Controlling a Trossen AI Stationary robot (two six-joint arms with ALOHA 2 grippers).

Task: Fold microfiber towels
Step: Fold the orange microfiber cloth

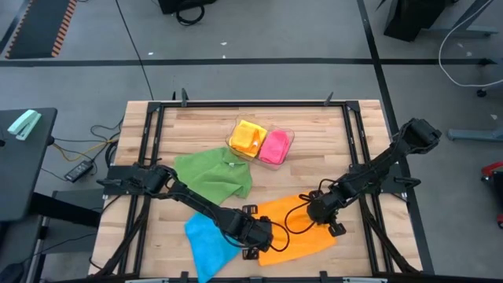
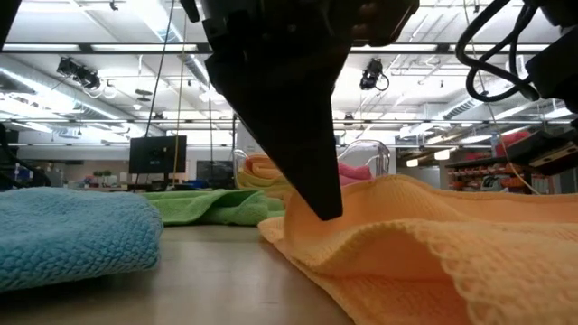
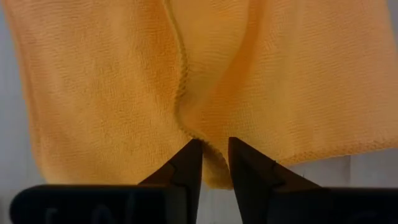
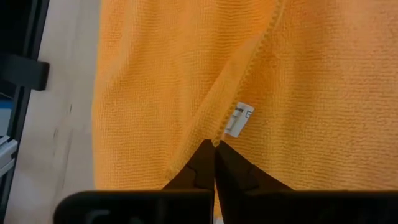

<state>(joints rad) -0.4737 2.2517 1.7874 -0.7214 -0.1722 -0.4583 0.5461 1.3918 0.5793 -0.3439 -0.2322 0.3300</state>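
An orange towel lies rumpled on the wooden table near its front edge, and both grippers are on it. My left gripper is at the towel's left end and my right gripper at its right end. Each points steeply down and the right one is shut on the cloth, the left one still part open. The low view shows the orange towel bunched into ridges under a dark finger. Left of it a blue towel lies crumpled, and a green towel lies spread behind that. My left gripper has a puckered bit of the orange towel's hemmed edge between its two fingertips, coming from above at a slant. The cloth rises in a fold from the fingers and otherwise lies slack on the table. My right gripper has its fingertips closed on the towel's stitched edge, just beside the white label. It comes from above at a slant. One layer or several, I cannot tell. The towel lies on the table.
A clear plastic tray at the table's far middle holds a folded yellow towel and a folded pink towel. A black frame borders the table. Bare wood shows at the far left and far right.
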